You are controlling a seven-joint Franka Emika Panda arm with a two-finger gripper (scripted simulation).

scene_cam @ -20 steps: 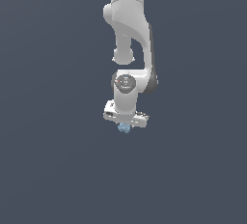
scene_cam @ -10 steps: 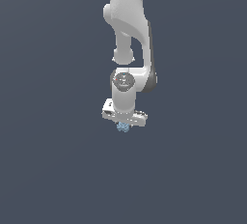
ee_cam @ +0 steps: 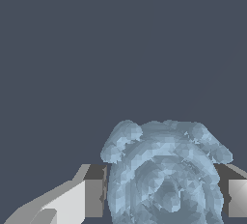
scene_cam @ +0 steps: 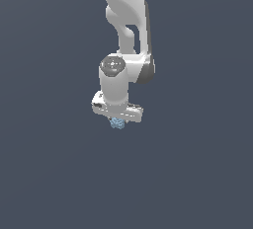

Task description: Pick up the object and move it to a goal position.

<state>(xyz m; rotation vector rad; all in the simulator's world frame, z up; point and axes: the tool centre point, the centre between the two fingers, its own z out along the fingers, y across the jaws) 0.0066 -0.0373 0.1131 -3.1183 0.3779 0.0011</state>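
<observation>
gripper (scene_cam: 117, 120) mid-frame, fingers (ee_cam: 91, 199) clamping blue blob (scene_cam: 117, 123) both sides | grab looking done | goal pos not visible, transport remaining

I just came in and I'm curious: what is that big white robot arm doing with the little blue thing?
The white robot arm reaches straight down, and its gripper has a small pale-blue bumpy blob tucked between its fingers. In the wrist view a finger sits close on either side of the blob, so it looks gripped. Everything around is plain dark grey, and no goal spot shows.
</observation>
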